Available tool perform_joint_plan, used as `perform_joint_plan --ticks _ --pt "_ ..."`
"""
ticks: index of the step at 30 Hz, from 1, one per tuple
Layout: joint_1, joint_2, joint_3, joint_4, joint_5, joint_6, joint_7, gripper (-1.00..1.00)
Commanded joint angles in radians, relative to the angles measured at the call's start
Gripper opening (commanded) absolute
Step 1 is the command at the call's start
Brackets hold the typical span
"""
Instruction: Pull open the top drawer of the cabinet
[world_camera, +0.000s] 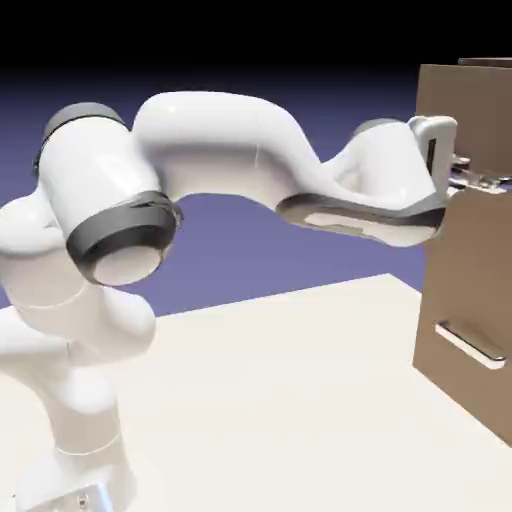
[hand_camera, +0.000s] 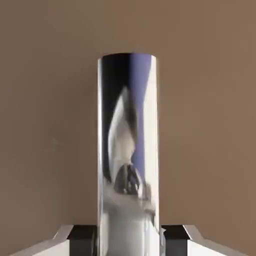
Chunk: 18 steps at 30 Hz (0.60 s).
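The brown cabinet (world_camera: 470, 400) stands at the exterior view's right. My gripper (world_camera: 468, 180) reaches to the top drawer (world_camera: 480, 110) and is shut on its silver bar handle (world_camera: 490, 182). In the hand view the handle (hand_camera: 127, 145) runs up the middle as a wide mirror-like bar, and it reflects the arm. The plain brown drawer front (hand_camera: 50, 100) fills the picture behind it. My gripper (hand_camera: 128, 236) closes on the bar at the bottom edge, with one dark fingertip (hand_camera: 82, 234) on either side of it. I cannot tell whether the drawer stands out from the cabinet.
Below the held handle is the lower drawer front (world_camera: 478, 270) with its own silver bar handle (world_camera: 470, 343). The cream table (world_camera: 280, 400) runs from the robot's base to the cabinet's foot. My white arm (world_camera: 220, 150) spans the view above it.
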Motion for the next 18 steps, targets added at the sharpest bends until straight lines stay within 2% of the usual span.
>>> perform_joint_plan --ticks 1,10,13,18 --pt "-0.031 0.020 0.031 -0.025 0.011 -0.007 -0.025 -1.00" --pt "0.088 0.245 -0.006 -0.032 0.184 -0.088 -0.417 -1.00" --pt "0.074 0.326 0.012 -0.085 0.243 -0.116 -0.536 -1.00" --pt "-0.051 0.257 0.079 -0.154 0.185 -0.092 -0.391 -1.00"
